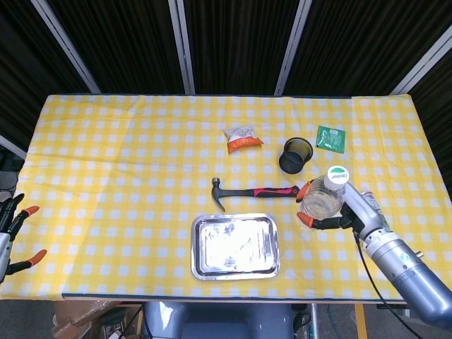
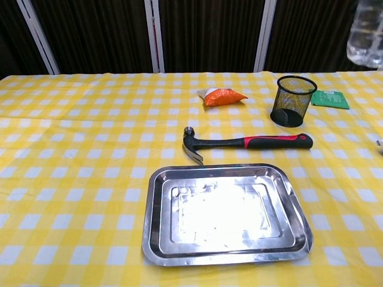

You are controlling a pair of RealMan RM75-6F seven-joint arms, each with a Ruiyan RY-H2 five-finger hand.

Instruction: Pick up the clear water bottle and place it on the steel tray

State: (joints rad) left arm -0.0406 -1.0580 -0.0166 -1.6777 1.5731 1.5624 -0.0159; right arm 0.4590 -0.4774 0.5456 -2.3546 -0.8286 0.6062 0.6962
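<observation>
The steel tray [image 1: 236, 246] lies bare at the table's near edge. Right of it the right hand [image 1: 339, 212] grips the clear water bottle [image 1: 325, 198] upright, held above the cloth. The left hand [image 1: 14, 229] hangs off the left edge, fingers spread, holding nothing. Beyond the tray lies a hammer [image 1: 254, 192]

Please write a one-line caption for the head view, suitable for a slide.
Right hand holds the clear water bottle above the table, right of the empty steel tray.
</observation>
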